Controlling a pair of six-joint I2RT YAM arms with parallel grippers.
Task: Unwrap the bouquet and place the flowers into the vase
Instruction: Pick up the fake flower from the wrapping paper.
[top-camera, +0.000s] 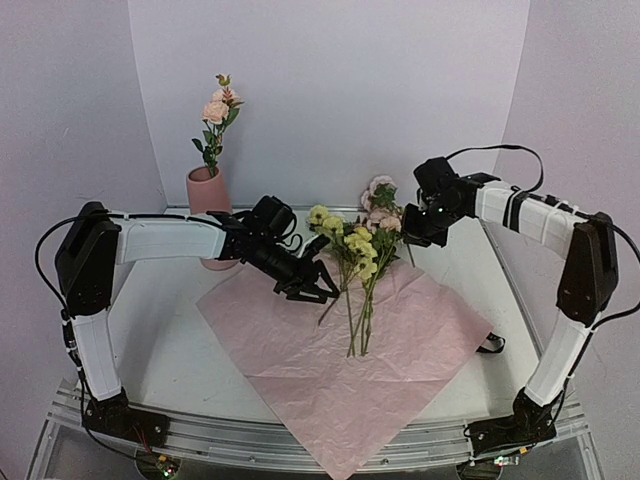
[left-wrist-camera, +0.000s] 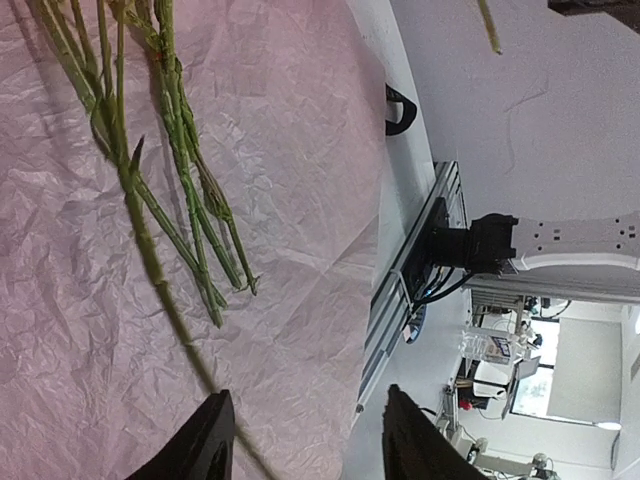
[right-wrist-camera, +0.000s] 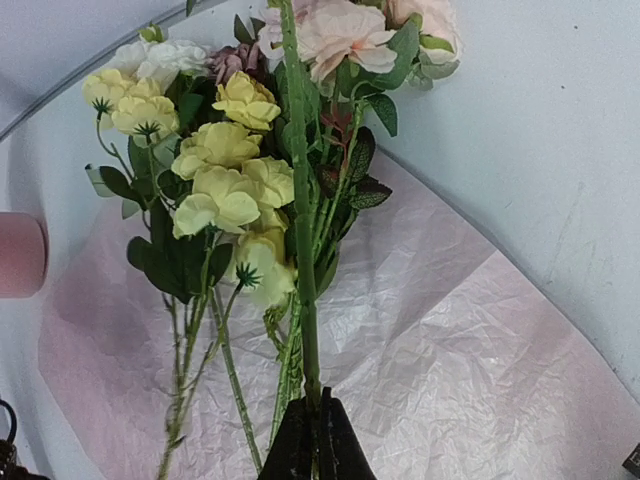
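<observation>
The bouquet lies unwrapped: its lilac-pink paper (top-camera: 400, 350) is spread flat with loose yellow and cream flowers (top-camera: 355, 245) on it. The salmon-pink vase (top-camera: 207, 195) stands at the back left and holds one pink-bloomed stem (top-camera: 216, 110). My left gripper (top-camera: 318, 290) hovers over the paper just left of the stems (left-wrist-camera: 185, 200), jaws open (left-wrist-camera: 307, 395); a blurred stem runs past its left finger (left-wrist-camera: 205, 450), not pinched. My right gripper (top-camera: 412, 238) is shut (right-wrist-camera: 318, 400) on the thick green stem (right-wrist-camera: 303, 230) of a pink flower (right-wrist-camera: 340, 35), lifted above the pile.
A black ribbon (top-camera: 490, 345) lies at the paper's right corner, also visible in the left wrist view as a dark loop (left-wrist-camera: 398, 110). The vase's side (right-wrist-camera: 20, 255) shows at the left edge of the right wrist view. White walls close in the table behind and at both sides.
</observation>
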